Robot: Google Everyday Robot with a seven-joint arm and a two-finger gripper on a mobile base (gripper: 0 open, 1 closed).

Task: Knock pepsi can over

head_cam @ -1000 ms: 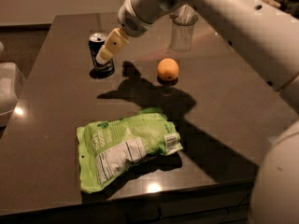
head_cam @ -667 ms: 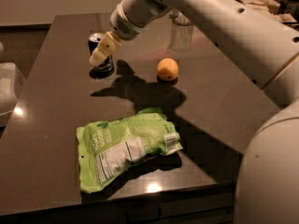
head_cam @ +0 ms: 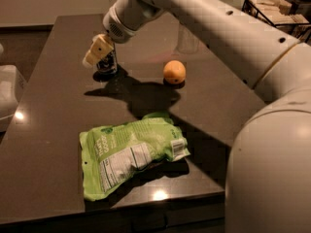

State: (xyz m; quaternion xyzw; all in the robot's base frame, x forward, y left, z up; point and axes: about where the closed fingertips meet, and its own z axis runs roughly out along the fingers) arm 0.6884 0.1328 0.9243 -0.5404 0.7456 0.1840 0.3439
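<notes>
We note a dark, glossy table [head_cam: 43, 130] filling most of the view, with two bright glints [head_cam: 19, 115] of light on its top. Behind it we see a pale wall [head_cam: 48, 4] meeting a brownish floor [head_cam: 19, 52]. A white object [head_cam: 8, 96] (only its edge shows) stands at left. A black wire basket [head_cam: 257, 8] sits at upper right.

One high view from the near edge of the desk [head_cam: 53, 120].
It looks down and away, close in; the arm [head_cam: 218, 28] fills the near right, its hand [head_cam: 98, 51] at far left.
</notes>
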